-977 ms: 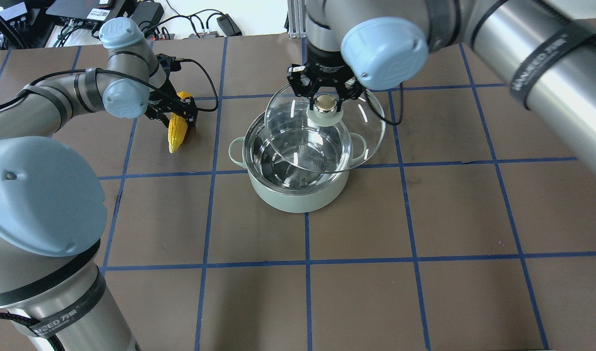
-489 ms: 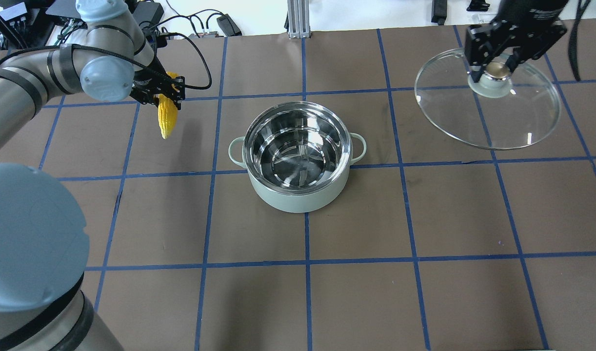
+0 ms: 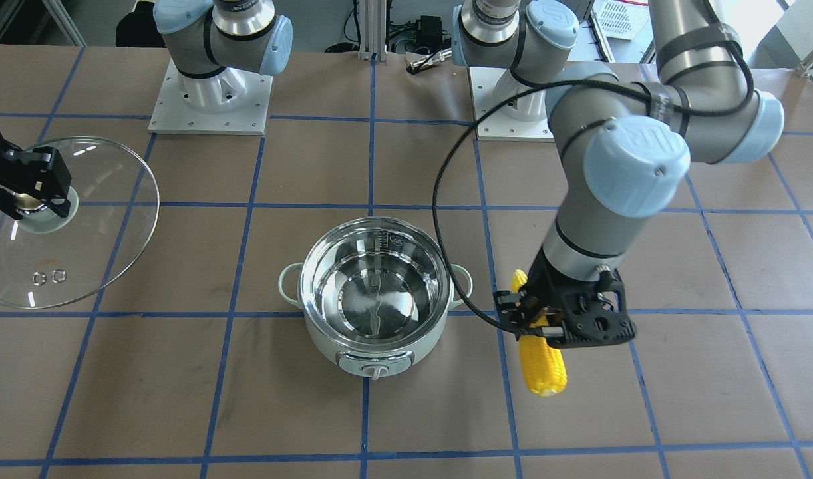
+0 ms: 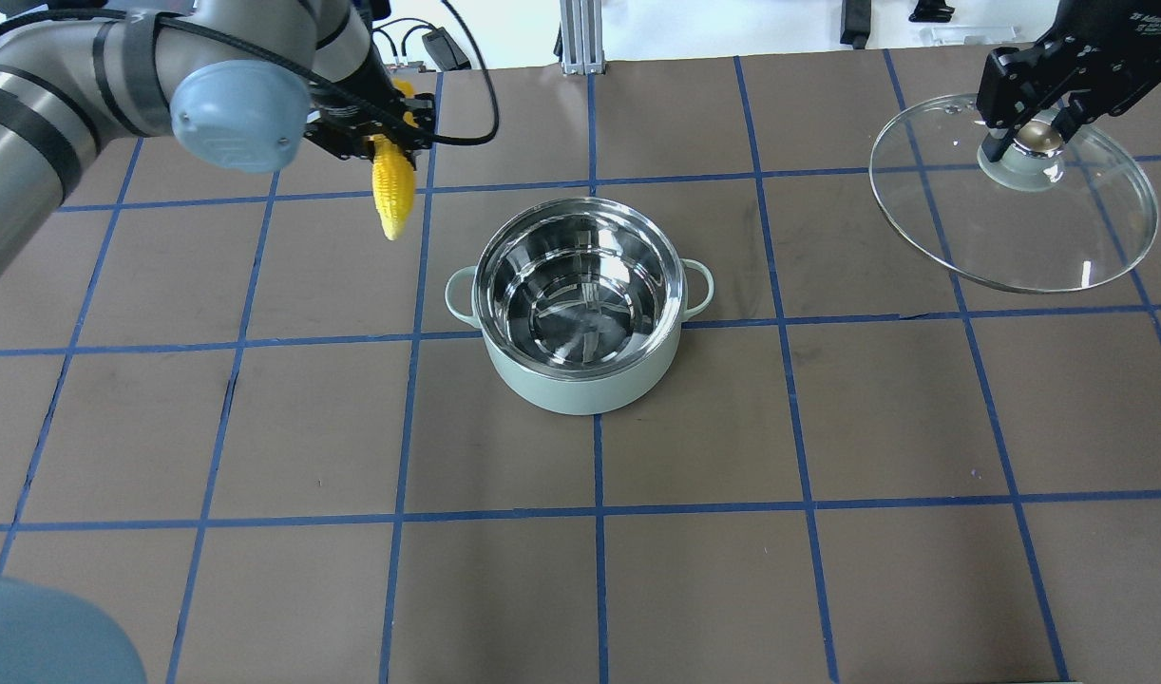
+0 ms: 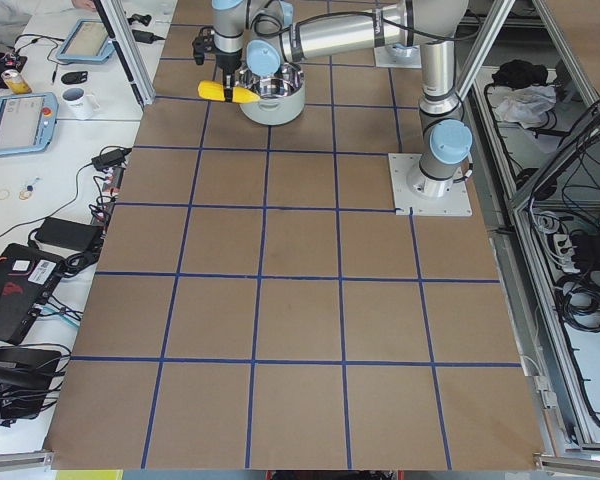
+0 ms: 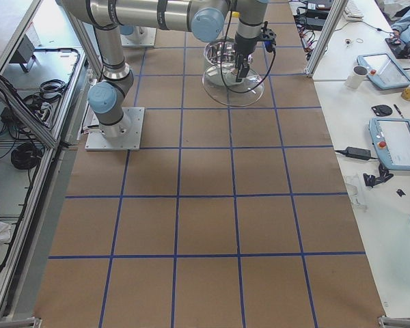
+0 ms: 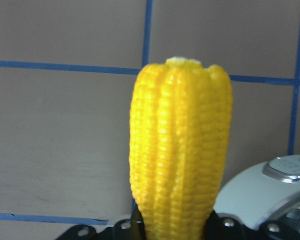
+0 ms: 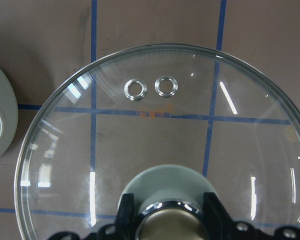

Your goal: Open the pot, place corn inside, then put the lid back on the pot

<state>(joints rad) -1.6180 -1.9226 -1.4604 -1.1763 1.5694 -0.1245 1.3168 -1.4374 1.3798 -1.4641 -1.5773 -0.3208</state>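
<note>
The mint-green pot [image 4: 580, 375] stands open at the table's middle, its steel inside empty; it also shows in the front view [image 3: 373, 346]. My left gripper [image 4: 376, 133] is shut on the yellow corn [image 4: 391, 195] and holds it in the air to the pot's left, about level. The corn also shows in the front view [image 3: 544, 369] and fills the left wrist view [image 7: 180, 150]. My right gripper [image 4: 1035, 128] is shut on the knob of the glass lid [image 4: 1018, 237] and holds it far to the pot's right. The lid fills the right wrist view [image 8: 160, 145].
The brown table [image 4: 599, 570] carries a grid of blue tape. Cables and power bricks [image 4: 438, 43] lie beyond its far edge. Both arm bases [image 3: 210, 100] stand at the robot's side of the table.
My left gripper has carried the corn higher and to the right, closer to the pot. My right gripper has moved the lid from over the pot out to the far right.
</note>
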